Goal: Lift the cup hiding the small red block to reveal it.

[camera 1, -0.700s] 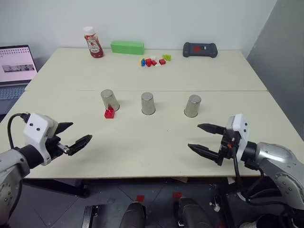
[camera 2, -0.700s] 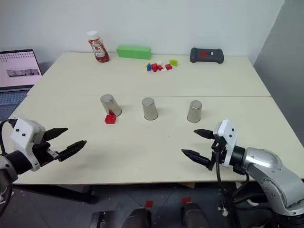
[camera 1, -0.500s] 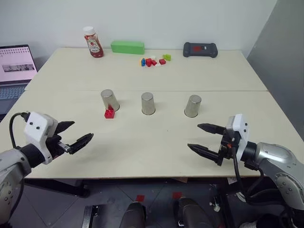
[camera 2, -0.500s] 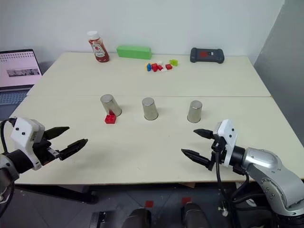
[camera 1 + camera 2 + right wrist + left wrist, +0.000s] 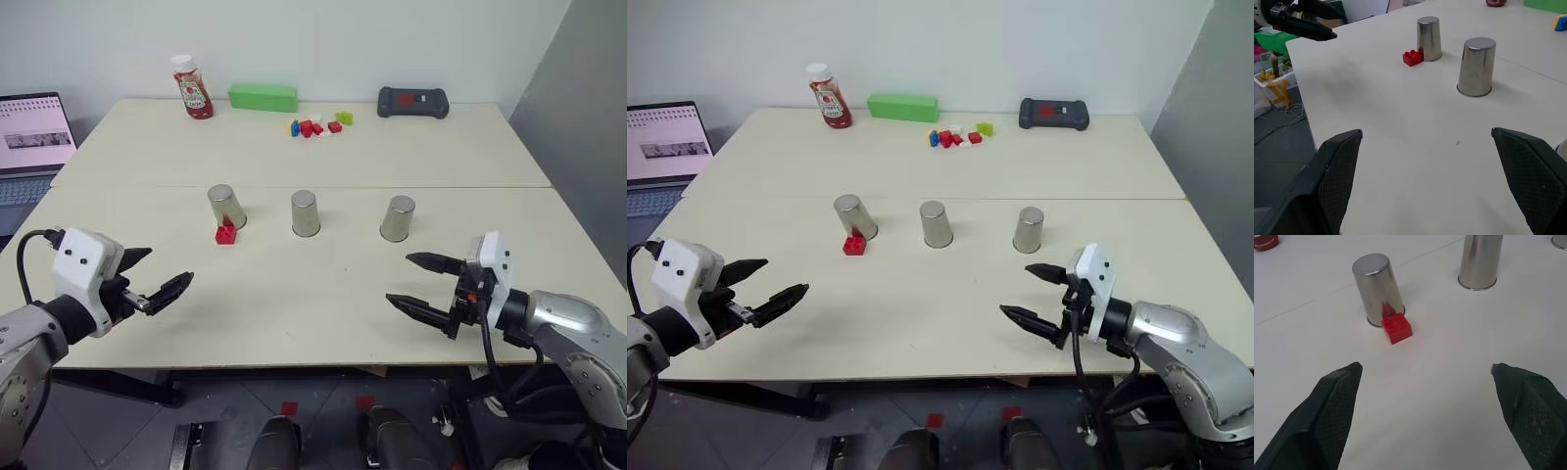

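Three identical silver cups stand upside down in a row on the table: left cup (image 5: 225, 206), middle cup (image 5: 306, 212), right cup (image 5: 397, 217). The small red block (image 5: 226, 233) lies uncovered on the table, right against the near side of the left cup's base; the left wrist view shows the block (image 5: 1397, 327) touching that cup (image 5: 1377, 289). My left gripper (image 5: 169, 265) hovers open near the front left edge, well short of the block. Over the front right of the table, my right gripper (image 5: 399, 279) is open and empty, apart from the right cup.
At the far side stand a ketchup bottle (image 5: 193, 88), a green box (image 5: 263, 97), a cluster of multicoloured bricks (image 5: 315, 125) and a black device (image 5: 412, 102). A laptop (image 5: 34, 132) sits beyond the table's left edge. Bare tabletop (image 5: 294, 294) lies between the cups and the grippers.
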{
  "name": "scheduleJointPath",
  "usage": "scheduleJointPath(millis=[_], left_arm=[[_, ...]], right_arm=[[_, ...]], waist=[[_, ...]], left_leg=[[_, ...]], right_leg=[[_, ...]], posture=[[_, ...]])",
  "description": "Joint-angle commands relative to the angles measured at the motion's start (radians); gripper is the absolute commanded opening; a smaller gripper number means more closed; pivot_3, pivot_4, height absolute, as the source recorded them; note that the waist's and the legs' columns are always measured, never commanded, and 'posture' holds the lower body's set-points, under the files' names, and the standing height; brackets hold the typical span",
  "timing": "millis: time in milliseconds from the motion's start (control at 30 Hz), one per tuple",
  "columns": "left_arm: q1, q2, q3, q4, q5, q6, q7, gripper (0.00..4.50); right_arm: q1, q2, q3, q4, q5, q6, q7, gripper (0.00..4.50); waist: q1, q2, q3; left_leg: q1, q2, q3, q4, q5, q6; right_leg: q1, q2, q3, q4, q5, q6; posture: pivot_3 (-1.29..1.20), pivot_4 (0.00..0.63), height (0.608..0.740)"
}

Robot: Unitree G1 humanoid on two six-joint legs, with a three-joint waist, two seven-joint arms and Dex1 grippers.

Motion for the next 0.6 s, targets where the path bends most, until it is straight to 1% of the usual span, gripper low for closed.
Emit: scheduleJointPath(millis=[33, 600], left_arm=[[0.006, 0.003, 0.037, -0.041, -0.010, 0.009, 0.009, 4.48], [0.014, 0.004, 0.048, -0.042, -0.008, 0.017, 0.014, 4.48]], right_arm=[[-0.013, -0.008, -0.004, -0.012, 0.005, -0.020, 0.015, 4.50], [-0.050, -0.004, 0.018, 0.003, 0.003, -0.024, 0.024, 4.50]], waist=[[0.000, 0.000, 0.000], [0.000, 0.000, 0.000]], left_leg=[[0.000, 0.000, 0.000, 0.000, 0.000, 0.000], [0.000, 0.000, 0.000, 0.000, 0.000, 0.000]], right_leg=[[0.000, 0.000, 0.000, 0.000, 0.000, 0.000], [0.000, 0.000, 0.000, 0.000, 0.000, 0.000]], posture=[[0.00, 0.150, 0.740], [0.00, 0.150, 0.740]])
